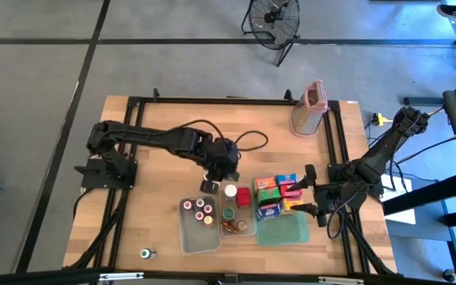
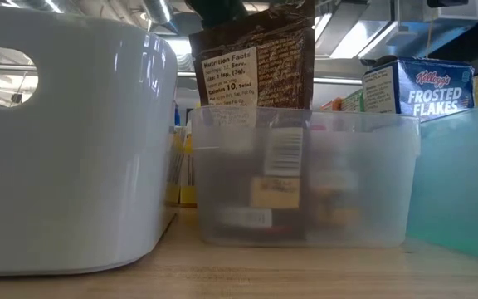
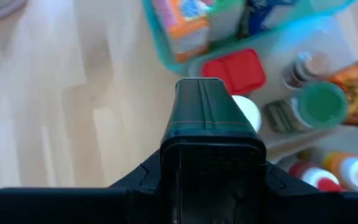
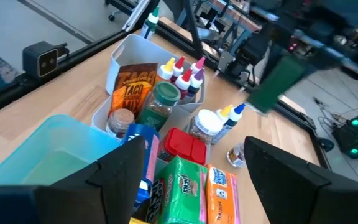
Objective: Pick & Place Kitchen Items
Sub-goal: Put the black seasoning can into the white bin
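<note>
Wood-grain desk [image 1: 157, 119] with black rails sits on a grey floor, a black fan [image 1: 273, 21] standing beyond at twelve o'clock. At seven o'clock a small green-capped jar [image 1: 145, 253] lies alone near the edge. The left tool [image 1: 210, 184] hangs over the desk's middle, just beside the white-capped jar [image 1: 230, 190]; whether its fingers are parted I cannot tell. Below it, a clear tub [image 1: 188, 237] holds red-capped bottles [image 1: 199, 210], and a second tub [image 1: 236, 220] holds the green-lidded jar [image 1: 229, 213]. A red carton [image 1: 244, 196] stands beside them. Colourful cartons [image 1: 275, 194] crowd the green tray [image 1: 287, 231] at five o'clock. The right tool [image 1: 313, 198] spreads wide above these cartons. A pink-topped grater [image 1: 308, 108] stands at one o'clock.
</note>
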Motion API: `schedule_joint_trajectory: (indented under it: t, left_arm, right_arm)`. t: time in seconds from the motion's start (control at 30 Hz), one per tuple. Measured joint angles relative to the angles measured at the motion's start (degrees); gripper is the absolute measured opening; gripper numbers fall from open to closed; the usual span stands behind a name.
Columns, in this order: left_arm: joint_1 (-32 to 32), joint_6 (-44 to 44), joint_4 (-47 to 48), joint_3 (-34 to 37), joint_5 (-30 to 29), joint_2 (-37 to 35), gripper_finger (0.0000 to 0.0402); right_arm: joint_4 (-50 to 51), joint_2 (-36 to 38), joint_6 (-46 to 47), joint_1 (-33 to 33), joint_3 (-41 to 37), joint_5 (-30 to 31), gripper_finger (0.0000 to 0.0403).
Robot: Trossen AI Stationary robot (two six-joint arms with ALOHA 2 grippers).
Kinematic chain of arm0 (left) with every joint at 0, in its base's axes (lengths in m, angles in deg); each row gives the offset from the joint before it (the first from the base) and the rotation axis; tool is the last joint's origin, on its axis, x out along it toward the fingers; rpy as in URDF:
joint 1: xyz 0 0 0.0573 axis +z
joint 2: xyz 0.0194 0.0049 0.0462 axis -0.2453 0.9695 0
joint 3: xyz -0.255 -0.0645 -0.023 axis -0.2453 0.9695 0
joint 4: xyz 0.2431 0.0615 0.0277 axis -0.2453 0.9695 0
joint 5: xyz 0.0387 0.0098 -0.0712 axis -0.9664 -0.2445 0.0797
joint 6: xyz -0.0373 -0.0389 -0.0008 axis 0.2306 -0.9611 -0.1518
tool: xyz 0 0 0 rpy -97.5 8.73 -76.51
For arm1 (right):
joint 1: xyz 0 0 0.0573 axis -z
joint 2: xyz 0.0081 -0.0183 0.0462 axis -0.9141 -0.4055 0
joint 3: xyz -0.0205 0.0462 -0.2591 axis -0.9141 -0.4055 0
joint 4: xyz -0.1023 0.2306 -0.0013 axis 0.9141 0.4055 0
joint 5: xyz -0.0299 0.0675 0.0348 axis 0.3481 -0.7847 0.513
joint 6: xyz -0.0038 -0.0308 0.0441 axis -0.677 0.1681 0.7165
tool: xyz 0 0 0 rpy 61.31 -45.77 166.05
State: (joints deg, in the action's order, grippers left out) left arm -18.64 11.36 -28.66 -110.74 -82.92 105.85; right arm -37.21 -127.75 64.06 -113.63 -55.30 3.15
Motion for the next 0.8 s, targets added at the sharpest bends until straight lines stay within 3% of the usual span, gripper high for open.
schedule_joint_trajectory:
  t: [0.27, 0.8]
  left_arm:
    - [-1.6, 2.8, -2.1, 0.0, 3.1, 4.4, 0.0113]
    - [-10.7, 6.8, -4.6, -0.8, 0.2, 5.5, 0.0113]
  right_arm:
    - [0.5, 0.0, 0.7, 0.0, 0.0, 2.1, 0.0275]
    - [2.5, 0.0, 2.2, 0.7, 0.0, 2.4, 0.0275]
